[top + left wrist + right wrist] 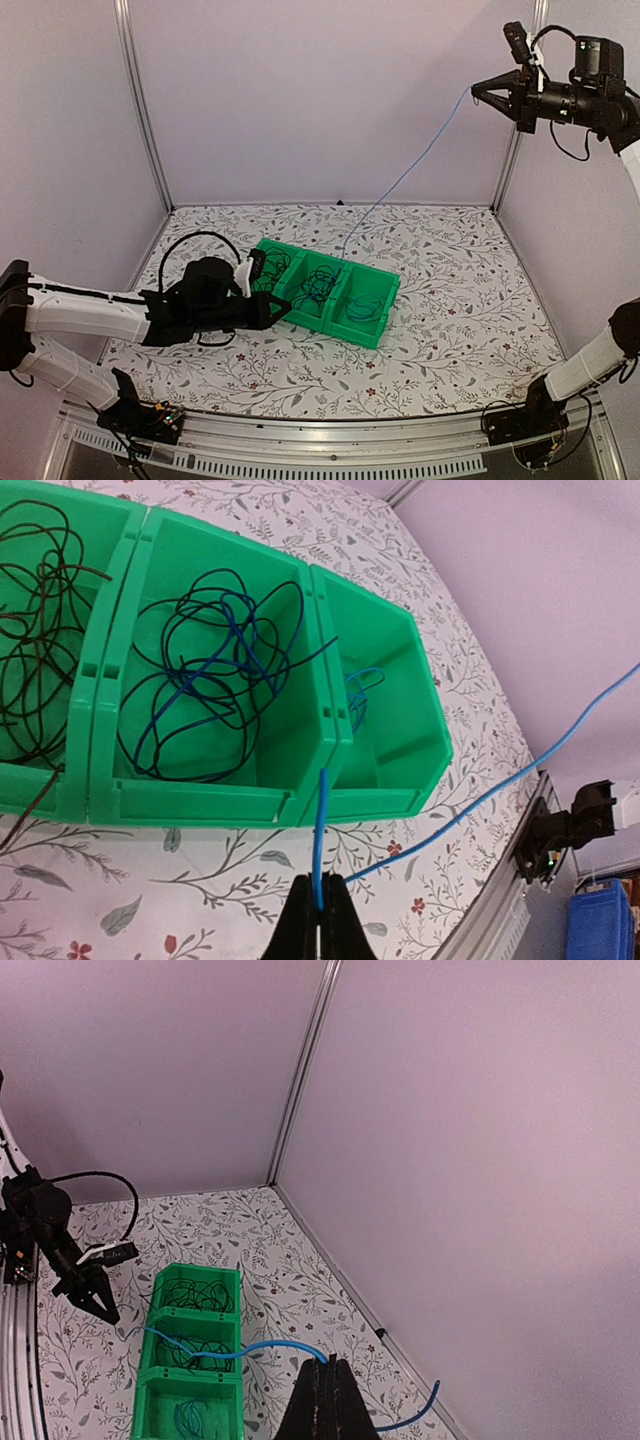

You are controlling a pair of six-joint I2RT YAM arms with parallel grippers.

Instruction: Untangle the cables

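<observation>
Plain pale lilac walls [320, 100] close in the desk [470, 300] on three sides and meet at slim aluminium posts [141, 100] in the back corners. The desk top is white, printed with grey leafy sprigs and small red flowers. A ribbed metal rail [330, 440] runs along its near edge. The light is soft and even, and shadows are faint. Beyond the rail sits a blue crate [600, 925].
</observation>
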